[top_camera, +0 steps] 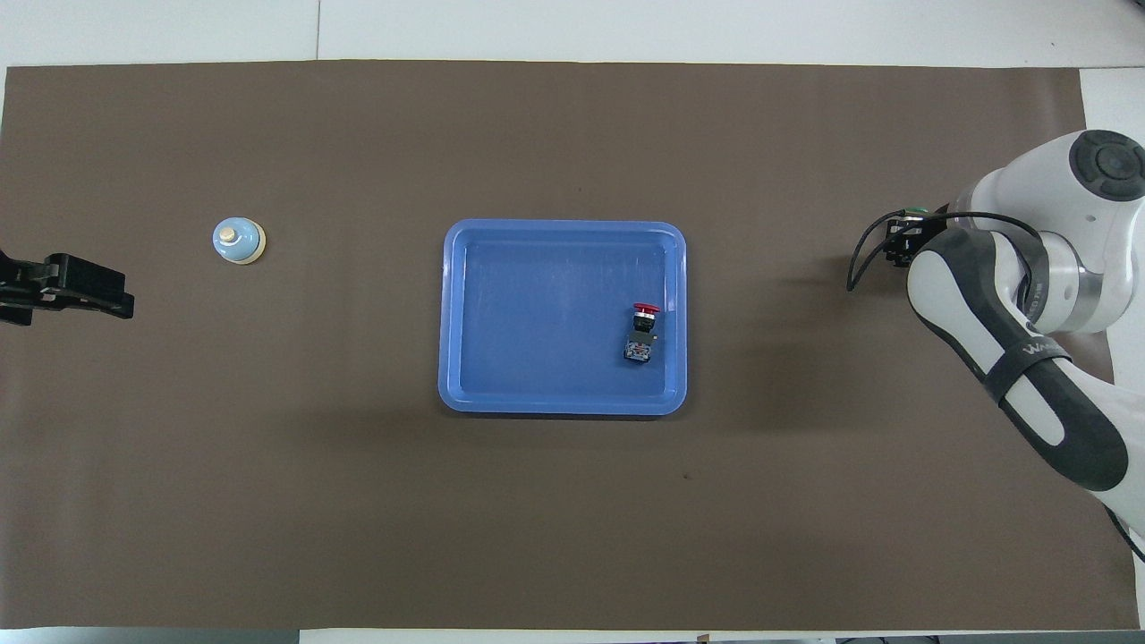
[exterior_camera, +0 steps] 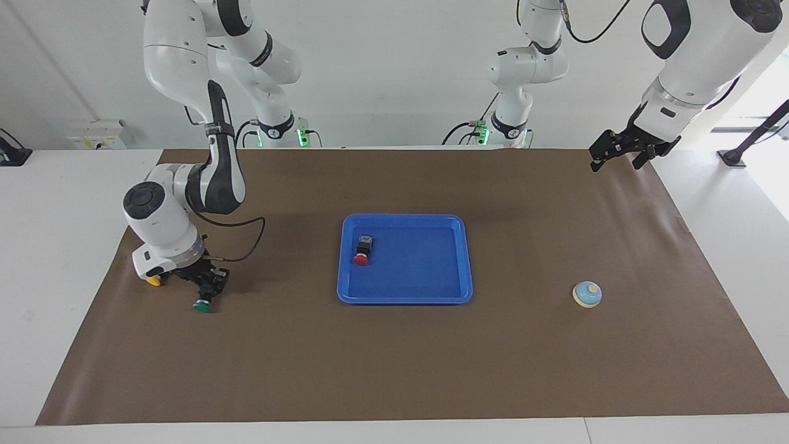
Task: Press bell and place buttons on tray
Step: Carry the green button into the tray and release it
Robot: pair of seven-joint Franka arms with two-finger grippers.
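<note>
Looking at a dark brown mat (exterior_camera: 394, 357) covering a white counter (exterior_camera: 68, 259), plain, no pattern. Sitting on it: a bright blue tray (exterior_camera: 456, 259) holding a button with a red cap (exterior_camera: 360, 259) and black body. Showing up toward the right arm's end: a green-capped button (exterior_camera: 200, 306) with a black body, plus a yellow cap (exterior_camera: 152, 280) peeking out. Spotting a bell (exterior_camera: 587, 294) in light blue with cream rim and knob. Sporting white shells with black joints on both arms, and black on the left claw (exterior_camera: 622, 154) and right claw (exterior_camera: 206, 287).
</note>
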